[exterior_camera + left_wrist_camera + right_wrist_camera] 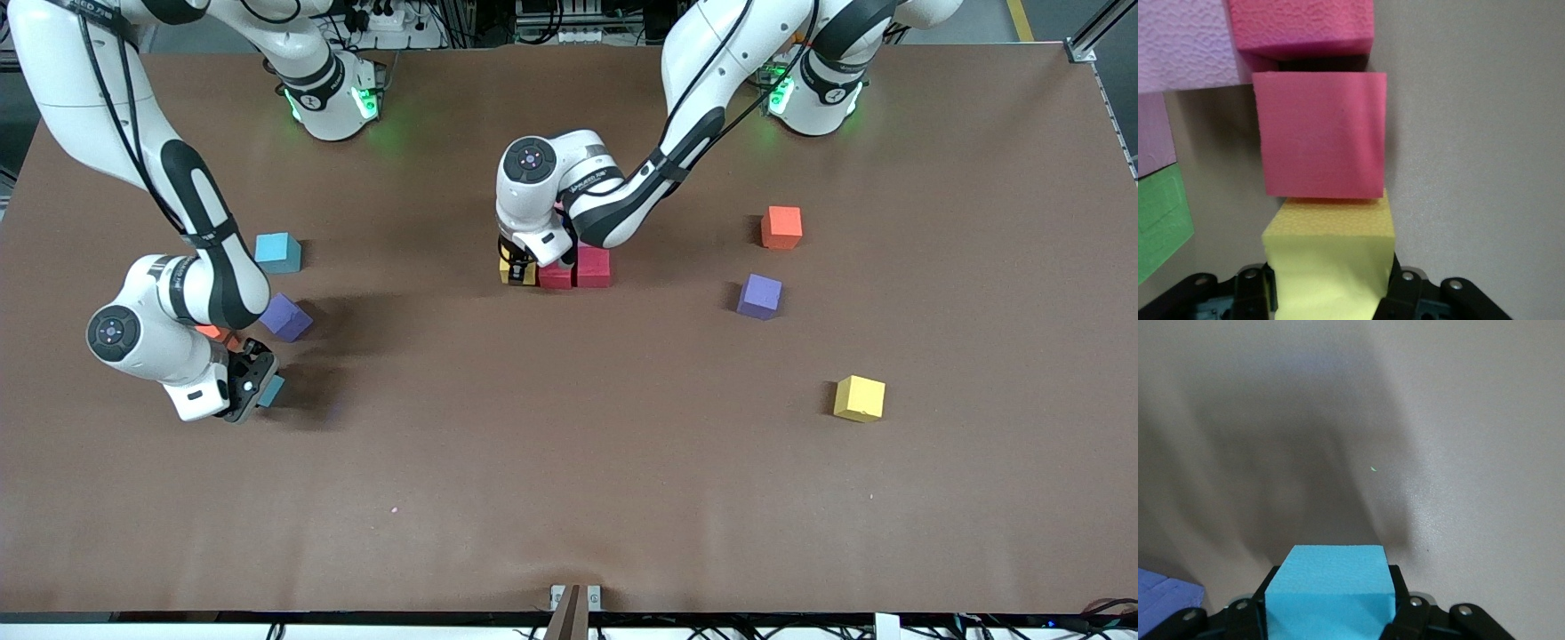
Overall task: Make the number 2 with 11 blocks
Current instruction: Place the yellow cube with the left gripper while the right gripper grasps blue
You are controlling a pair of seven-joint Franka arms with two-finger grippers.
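Left wrist view shows my left tool [1328, 293] clenched on a yellow block [1328, 257] touching the red block [1319, 137]; releasing crooked could nudge it. My right tool [1328, 617] is closing on a light blue block [1328, 593]

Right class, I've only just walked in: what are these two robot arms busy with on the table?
They are building a figure from foam cubes. The left claw grips a yellow block, set against a red block at the end of the cluster mid-table. The right claw is closing on a light blue block at the right arm's end of the table. An orange block, a purple block and another yellow block lie loose toward the left arm's end.
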